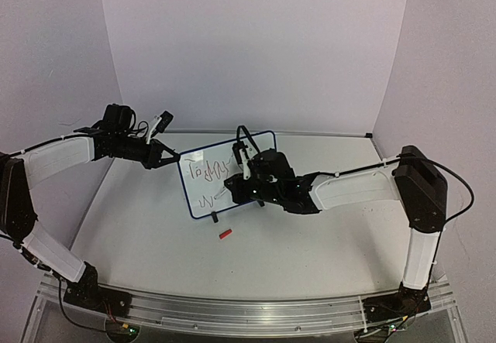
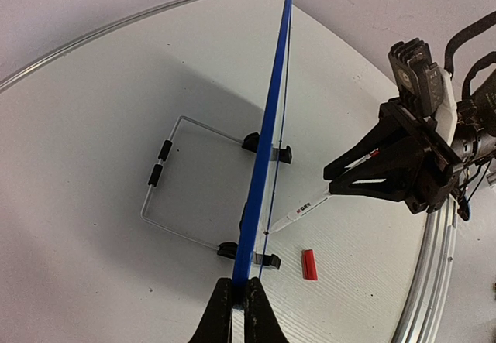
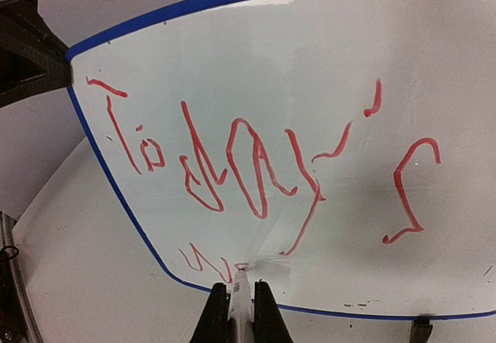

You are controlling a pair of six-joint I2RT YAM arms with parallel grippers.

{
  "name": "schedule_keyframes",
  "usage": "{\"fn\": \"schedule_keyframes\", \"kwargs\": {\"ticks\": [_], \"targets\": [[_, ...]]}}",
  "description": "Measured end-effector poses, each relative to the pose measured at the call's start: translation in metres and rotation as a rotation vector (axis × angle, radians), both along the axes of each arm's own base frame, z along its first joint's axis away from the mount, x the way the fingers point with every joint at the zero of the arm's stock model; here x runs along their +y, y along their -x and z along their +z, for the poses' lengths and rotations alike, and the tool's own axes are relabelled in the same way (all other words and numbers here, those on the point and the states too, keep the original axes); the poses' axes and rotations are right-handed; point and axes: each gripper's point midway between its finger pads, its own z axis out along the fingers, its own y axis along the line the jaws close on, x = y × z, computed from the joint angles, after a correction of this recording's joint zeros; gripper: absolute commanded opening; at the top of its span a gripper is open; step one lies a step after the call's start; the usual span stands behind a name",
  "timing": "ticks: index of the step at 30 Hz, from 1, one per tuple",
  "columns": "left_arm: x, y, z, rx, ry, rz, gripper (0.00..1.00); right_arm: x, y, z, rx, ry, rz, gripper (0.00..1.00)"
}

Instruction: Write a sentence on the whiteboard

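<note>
My right gripper is clenched on the marker, tip touching the standing whiteboard low left; the sentence must run rightward from there, while my left gripper pinches the board's edge.

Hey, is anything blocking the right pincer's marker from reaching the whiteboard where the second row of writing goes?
Nothing visible does. The marker in the right pincer has its tip against the whiteboard, at the lower row of the sentence. A red cap lies near the board's foot, off the path.

Bright, even light throws faint glare on the whiteboard.
</note>
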Motion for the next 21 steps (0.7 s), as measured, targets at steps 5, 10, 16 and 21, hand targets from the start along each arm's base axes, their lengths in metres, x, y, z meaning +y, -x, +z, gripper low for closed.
{"fn": "schedule_keyframes", "kwargs": {"ticks": [5,10,16,21], "targets": [[0.0,0.0,0.0,0.0,0.0,0.0,0.0,-0.0025,-0.0008,-0.003,0.001,0.015,-0.01,0.0],[-0.0002,0.0,-0.0001,0.0,-0.001,0.0,0.0,-0.004,-0.0019,-0.0037,-0.005,0.023,-0.017,0.0],[0.0,0.0002,0.0003,-0.001,-0.001,0.001,0.0,-0.0051,-0.0027,-0.0041,-0.014,0.034,-0.02,0.0],[0.0,0.0001,0.0003,-0.001,-0.001,0.001,0.0,-0.0045,-0.0018,-0.0038,-0.02,0.039,-0.016,0.0]]}}
